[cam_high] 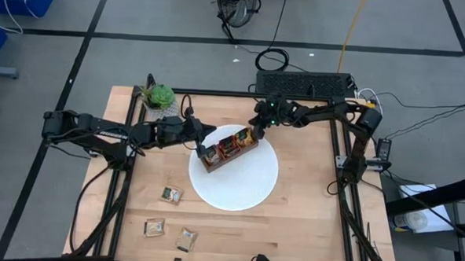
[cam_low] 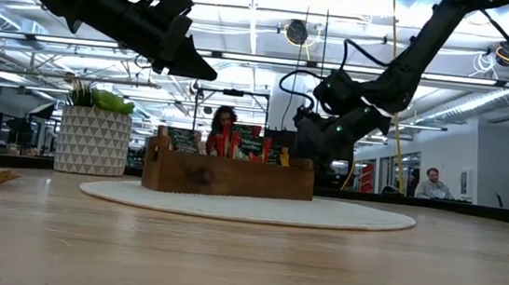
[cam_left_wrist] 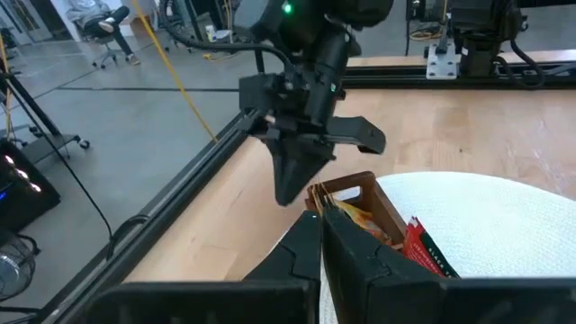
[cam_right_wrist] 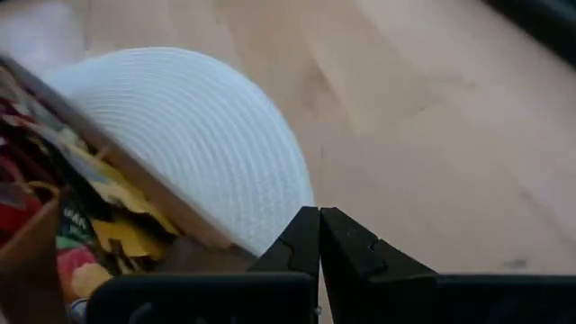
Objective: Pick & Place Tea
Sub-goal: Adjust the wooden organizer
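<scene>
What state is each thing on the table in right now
Left gripper: shut, empty, at the tray's left end.
Right gripper: shut, empty, at the tray's right end.
Tray: on the plate, sachets standing inside.
Plate: flat on the table.
Three loose sachets: lying flat on the table.
Plant: upright.

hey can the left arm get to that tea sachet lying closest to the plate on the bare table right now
Probably yes. The sachet lies alone on open wood beside the white plate, with nothing over it. The left gripper, shut and empty, hangs at the wooden tray's near end, so it would swing back and open first.
</scene>
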